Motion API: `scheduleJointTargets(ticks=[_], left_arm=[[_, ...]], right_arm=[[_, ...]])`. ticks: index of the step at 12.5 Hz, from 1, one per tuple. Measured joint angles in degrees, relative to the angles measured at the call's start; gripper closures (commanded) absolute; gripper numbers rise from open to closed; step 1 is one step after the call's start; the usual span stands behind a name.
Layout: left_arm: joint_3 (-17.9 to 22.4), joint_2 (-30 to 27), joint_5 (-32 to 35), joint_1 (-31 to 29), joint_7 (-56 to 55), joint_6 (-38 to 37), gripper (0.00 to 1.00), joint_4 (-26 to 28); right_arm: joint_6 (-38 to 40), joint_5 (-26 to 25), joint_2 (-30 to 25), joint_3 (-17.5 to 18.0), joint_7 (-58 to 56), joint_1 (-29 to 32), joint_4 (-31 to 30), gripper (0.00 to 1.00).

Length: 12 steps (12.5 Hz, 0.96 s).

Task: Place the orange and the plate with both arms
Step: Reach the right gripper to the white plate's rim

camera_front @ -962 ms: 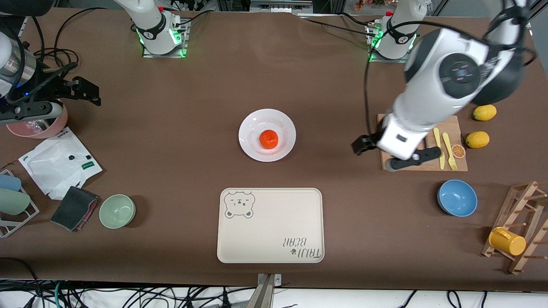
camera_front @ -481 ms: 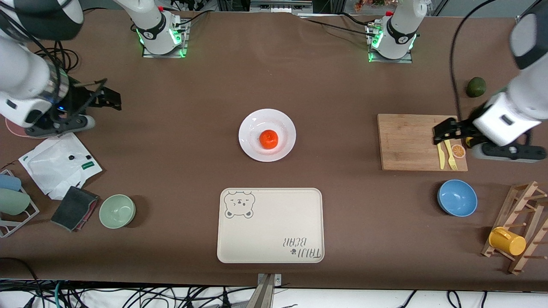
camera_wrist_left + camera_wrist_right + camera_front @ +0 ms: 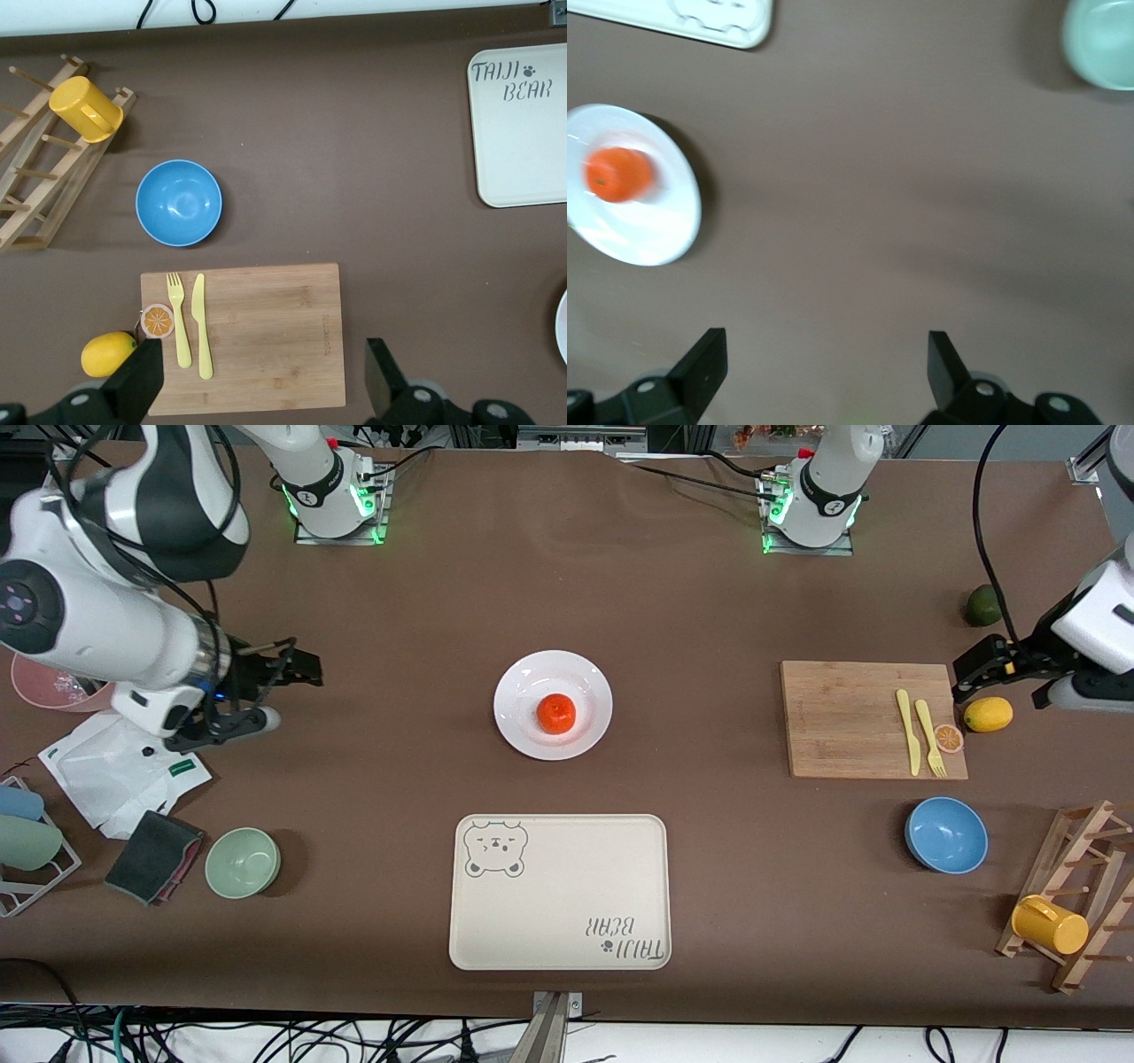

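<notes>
The front camera looks down from high across the table at both bases, while each wrist camera faces straight down from well above — the left over the cutting board [image 3: 242, 336], the right over bare tabletop — sharing the plate [image 3: 553, 704] and tray [image 3: 559, 892] with it.

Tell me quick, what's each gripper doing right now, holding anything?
Left gripper: open, holding nothing, over the cutting board.
Right gripper: open, holding nothing, over bare table toward the right arm's end.
</notes>
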State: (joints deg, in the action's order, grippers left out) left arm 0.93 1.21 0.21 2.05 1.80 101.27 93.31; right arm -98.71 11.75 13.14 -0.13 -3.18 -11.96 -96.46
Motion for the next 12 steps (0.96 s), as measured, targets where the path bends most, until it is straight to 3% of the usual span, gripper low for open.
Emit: scheduleJointTargets(ticks=[2, 6, 10, 12], left_arm=[[0.10, -2.19, 0.00, -0.07, 0.00, -0.67, 0.00, 1.59], [-0.12, -3.21, 0.00, -0.14, 0.00, -11.18, 0.00, 1.33], [-0.23, -2.55, -0.06, -0.15, 0.00, -11.30, 0.00, 0.32], [-0.23, -2.01, -0.08, -0.16, 0.00, -11.30, 0.00, -0.46]], right_arm=[[-7.83, 6.16, 0.09, 1.67, -0.03, -0.06, -6.06, 0.00], [-24.83, 18.74, 0.42, 8.19, -0.03, -0.23, -17.99, 0.00], [-32.19, 35.35, 1.01, 10.16, -4.73, -0.25, -25.70, 0.00], [-34.70, 41.00, 2.26, 10.80, -8.41, -0.20, -27.43, 0.00]])
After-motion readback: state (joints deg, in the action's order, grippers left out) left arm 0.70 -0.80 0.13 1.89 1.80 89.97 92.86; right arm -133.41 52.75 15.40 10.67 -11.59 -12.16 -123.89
